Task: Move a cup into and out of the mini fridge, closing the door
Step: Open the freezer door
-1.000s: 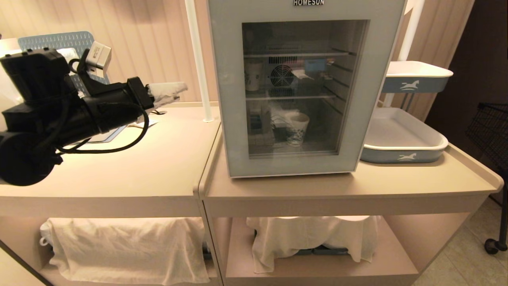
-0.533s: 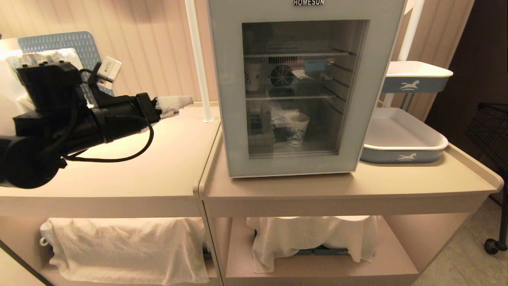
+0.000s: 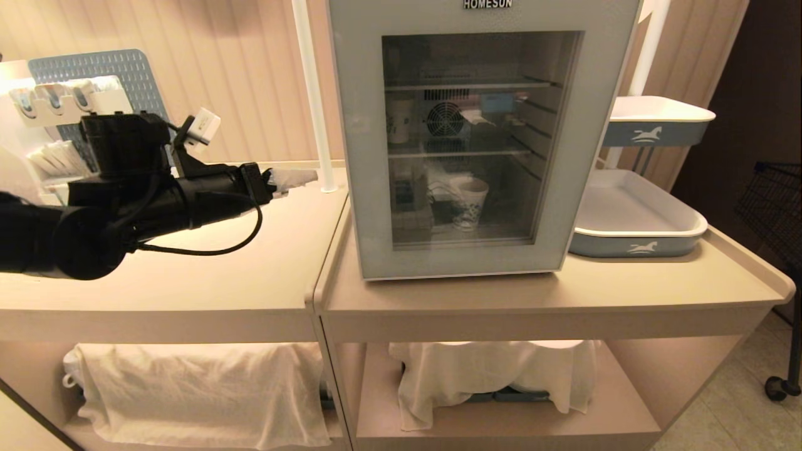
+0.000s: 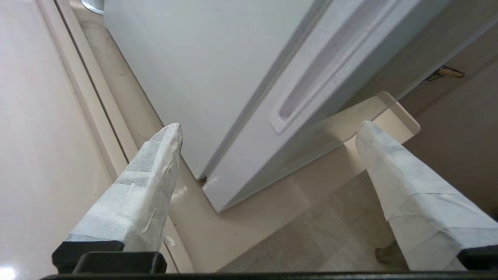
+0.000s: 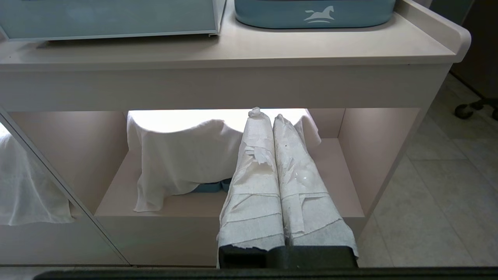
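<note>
Left gripper (image 3: 299, 176), paper-wrapped fingers spread and empty, over left beige tabletop (image 3: 188, 275) near its right edge, beside pale grey HOMESUN mini fridge (image 3: 366, 156). Glass-window door (image 3: 564, 150) closed; blue-patterned white paper cup (image 3: 470, 203) on bottom shelf. Right gripper (image 5: 272, 116) pressed together, low.

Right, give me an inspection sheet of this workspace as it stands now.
Surface: two beige counters side by side.
Job's things: mini fridge on the right counter, door shut; cup upright inside, on the bottom level.
Clutter: two white trays right of the fridge; white cloths on the lower shelves.
Grippers: left gripper open, beside the fridge's left side; right gripper shut, low before the lower shelf.
Cables: black cable looping under the left arm.
Surroundings: ribbed wall, white pole.
</note>
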Tool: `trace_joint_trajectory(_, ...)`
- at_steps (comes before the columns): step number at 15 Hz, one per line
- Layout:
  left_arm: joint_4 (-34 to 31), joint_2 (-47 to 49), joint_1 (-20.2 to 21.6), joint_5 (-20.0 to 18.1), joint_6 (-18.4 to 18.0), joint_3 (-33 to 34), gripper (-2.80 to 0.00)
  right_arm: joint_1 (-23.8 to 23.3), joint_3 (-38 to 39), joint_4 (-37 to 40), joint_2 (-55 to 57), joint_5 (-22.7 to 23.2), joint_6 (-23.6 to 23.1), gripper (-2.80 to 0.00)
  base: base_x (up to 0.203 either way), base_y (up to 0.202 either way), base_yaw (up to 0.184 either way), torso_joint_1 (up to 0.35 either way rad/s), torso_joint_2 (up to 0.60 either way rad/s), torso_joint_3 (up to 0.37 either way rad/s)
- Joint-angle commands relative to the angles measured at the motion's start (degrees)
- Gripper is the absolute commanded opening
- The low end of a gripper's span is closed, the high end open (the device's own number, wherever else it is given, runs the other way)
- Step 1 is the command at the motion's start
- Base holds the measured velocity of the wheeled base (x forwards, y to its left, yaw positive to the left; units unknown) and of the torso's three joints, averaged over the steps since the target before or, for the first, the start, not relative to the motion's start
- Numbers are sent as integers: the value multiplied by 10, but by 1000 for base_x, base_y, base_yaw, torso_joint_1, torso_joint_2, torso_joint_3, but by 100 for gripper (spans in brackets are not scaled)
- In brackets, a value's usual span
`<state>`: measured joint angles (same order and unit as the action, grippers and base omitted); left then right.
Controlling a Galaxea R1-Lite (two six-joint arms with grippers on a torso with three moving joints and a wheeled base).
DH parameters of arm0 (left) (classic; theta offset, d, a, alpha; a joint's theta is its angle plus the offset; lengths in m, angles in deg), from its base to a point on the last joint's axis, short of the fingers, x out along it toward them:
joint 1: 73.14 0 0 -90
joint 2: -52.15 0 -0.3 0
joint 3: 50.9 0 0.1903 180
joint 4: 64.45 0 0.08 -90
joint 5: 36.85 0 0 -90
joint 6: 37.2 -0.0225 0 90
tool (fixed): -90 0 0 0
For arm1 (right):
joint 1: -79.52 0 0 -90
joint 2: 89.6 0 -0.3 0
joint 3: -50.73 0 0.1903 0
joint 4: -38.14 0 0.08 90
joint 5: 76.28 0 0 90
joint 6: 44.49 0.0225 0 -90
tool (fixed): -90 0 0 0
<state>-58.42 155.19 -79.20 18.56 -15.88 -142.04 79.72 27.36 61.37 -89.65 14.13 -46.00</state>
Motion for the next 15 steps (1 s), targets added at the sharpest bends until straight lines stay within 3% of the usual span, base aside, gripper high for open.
trace_joint_trajectory(1, -1, 31, -2, -1, -7, -20, 0, 1, 0, 0, 0, 0, 0, -280, 0, 0, 0, 0, 0, 0)
trace_joint_trajectory(3, -8, 44, -2, 1, -32, -34, 0, 1, 0, 0, 0, 0, 0, -280, 0, 0, 0, 0, 0, 0)
trace_joint_trajectory(7, -30, 48, -32, -5, -34, -57, 0, 0, 0, 0, 0, 0, -1, -280, 0, 0, 0, 0, 0, 0)
trace_joint_trajectory(11, -72, 24, -75, -2, -2, -71, 0, 0, 0, 0, 0, 0, -2, -280, 0, 0, 0, 0, 0, 0)
trace_joint_trajectory(15, -74, 20, -93, 2, -9, -72, 0, 1, 0, 0, 0, 0, 0, -280, 0, 0, 0, 0, 0, 0)
